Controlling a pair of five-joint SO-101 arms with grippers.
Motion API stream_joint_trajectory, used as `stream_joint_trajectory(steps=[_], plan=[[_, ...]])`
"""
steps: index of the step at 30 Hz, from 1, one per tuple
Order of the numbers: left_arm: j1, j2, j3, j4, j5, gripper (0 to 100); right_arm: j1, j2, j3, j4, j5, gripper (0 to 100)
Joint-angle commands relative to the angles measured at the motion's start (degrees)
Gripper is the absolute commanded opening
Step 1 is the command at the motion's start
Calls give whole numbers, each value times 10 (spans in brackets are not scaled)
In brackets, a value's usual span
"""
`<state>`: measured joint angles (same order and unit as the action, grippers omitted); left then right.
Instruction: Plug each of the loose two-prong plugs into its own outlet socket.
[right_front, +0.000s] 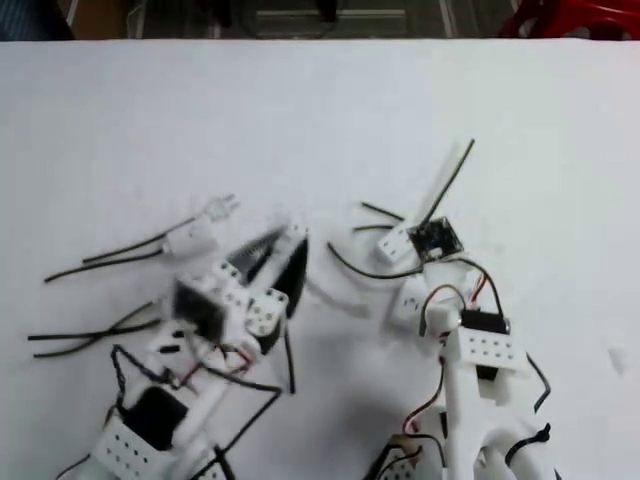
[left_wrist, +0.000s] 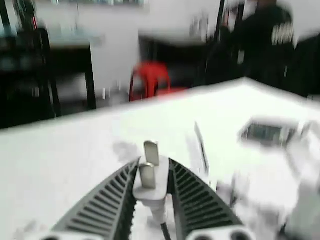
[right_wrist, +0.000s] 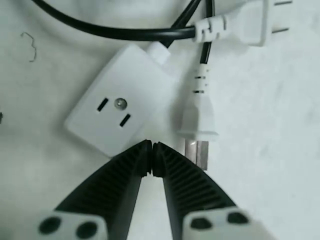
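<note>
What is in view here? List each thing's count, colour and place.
white plastic outlet sockets: two, white; one by the right end effector, one by the left arm.
white plastic two-prong plugs: four, white; two beside the right socket, one in the left end effector, one loose by the left arm.
black cables: several, black, trailing over the table.
white table: one, white, under everything.
red stool: one, red, behind the table.
left end effector: one, black, shut on a plug.
right end effector: one, black, shut, empty.

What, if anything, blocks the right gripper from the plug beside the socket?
Likely yes, reachable: nothing covers the plug, lying beside the socket just off the shut right gripper; it must open first.
</note>
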<state>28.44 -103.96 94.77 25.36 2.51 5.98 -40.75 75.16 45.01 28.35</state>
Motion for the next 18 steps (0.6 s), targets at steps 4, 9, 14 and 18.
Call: stream_joint_trajectory(steps=[4, 9, 14, 18], plan=[[-18, -6, -101, 283, -138, 24, -6, -16, -2, -7, -1, 21], [-66, -5, -116, 337, -156, 24, -6, -16, -2, -7, -2, 21], [-116, -4, -116, 370, -189, 24, -6, -16, -2, -7, -2, 21], [-173, 29, -107, 367, -211, 24, -6, -16, -2, -7, -2, 21]])
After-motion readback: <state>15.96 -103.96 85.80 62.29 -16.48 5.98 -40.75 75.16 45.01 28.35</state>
